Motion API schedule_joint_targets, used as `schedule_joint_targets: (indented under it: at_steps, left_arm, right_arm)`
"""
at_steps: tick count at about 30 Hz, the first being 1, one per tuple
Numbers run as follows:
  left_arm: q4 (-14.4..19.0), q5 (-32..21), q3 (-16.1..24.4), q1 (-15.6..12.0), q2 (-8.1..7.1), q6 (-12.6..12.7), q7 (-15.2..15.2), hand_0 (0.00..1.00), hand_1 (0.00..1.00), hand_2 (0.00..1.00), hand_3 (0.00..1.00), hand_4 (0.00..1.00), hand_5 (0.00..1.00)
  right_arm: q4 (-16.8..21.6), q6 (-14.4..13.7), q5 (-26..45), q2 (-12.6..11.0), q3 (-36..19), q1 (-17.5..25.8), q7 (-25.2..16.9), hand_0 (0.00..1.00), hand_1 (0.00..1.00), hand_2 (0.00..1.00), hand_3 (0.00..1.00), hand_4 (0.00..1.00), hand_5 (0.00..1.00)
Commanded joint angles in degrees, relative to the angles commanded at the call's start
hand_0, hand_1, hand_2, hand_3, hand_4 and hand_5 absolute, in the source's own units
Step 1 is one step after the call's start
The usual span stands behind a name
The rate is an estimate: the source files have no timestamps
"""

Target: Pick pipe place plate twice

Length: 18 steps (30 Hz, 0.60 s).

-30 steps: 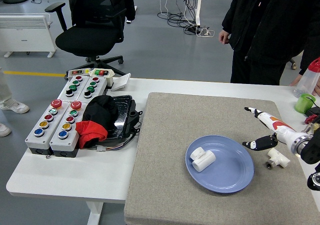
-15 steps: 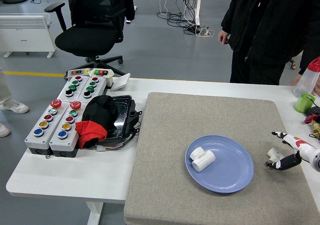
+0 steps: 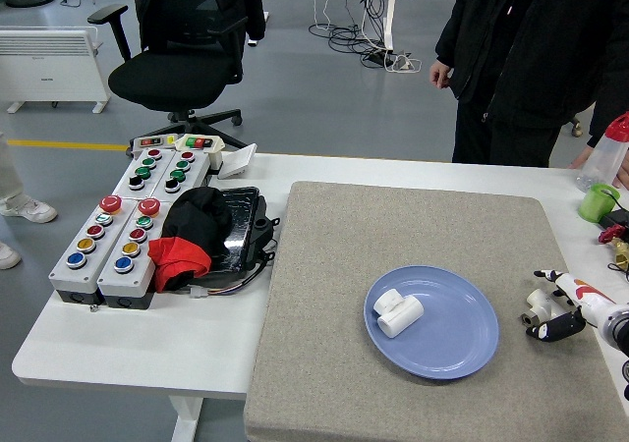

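A blue plate (image 3: 462, 349) lies on the grey mat (image 3: 393, 236). One white pipe fitting (image 3: 396, 311) lies in the plate's left part. A second white pipe fitting (image 3: 537, 305) lies on the mat right of the plate. My right hand (image 3: 556, 304) comes in from the right edge, its white and black fingers spread around this fitting, one above and one below it. I cannot tell whether they touch it. My left arm does not show.
Four grey button boxes (image 3: 123, 228) and a black tray with black and red cloth (image 3: 197, 238) stand at the table's left. A green cup (image 3: 597, 202) and a spray bottle (image 3: 607, 150) are at the far right. A person (image 3: 531, 59) stands behind the table.
My right hand drew back toward the right edge from beside the plate, then settled with its fingers around the fitting on the mat. The fitting in the plate has not moved.
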<state>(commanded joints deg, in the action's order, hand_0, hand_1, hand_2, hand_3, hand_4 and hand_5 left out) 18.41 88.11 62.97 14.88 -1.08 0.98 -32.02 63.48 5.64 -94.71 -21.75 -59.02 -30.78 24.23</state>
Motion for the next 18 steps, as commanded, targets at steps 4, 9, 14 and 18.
schedule_joint_targets:
  at_steps: [4,9,14,18]
  left_arm:
    - [-0.1,0.0,0.0,0.1,-0.03,0.0,0.1,0.652,0.630,0.633,0.551,0.387,0.998]
    - [-0.1,0.2,0.2,0.2,-0.05,0.0,0.1,0.653,0.630,0.633,0.552,0.387,0.998]
    - [-0.1,0.3,0.3,0.3,-0.04,0.0,0.1,0.653,0.630,0.633,0.552,0.387,0.998]
    - [-0.2,0.4,0.3,0.3,-0.04,0.1,0.2,0.653,0.630,0.633,0.552,0.387,0.998]
  right_arm:
    - [0.0,-0.6,0.6,-0.1,0.0,0.1,-0.4,0.361,0.447,0.579,0.699,0.615,0.028]
    - [0.2,-0.8,1.2,-0.3,-0.1,0.0,-0.4,0.280,0.408,0.538,0.670,0.587,0.023]
    - [1.1,-1.0,0.9,-0.5,-0.7,0.3,-0.5,0.283,0.406,0.532,0.665,0.573,0.017]
    - [4.4,-1.5,0.3,-0.8,-1.6,0.5,-0.6,0.283,0.406,0.532,0.665,0.573,0.017]
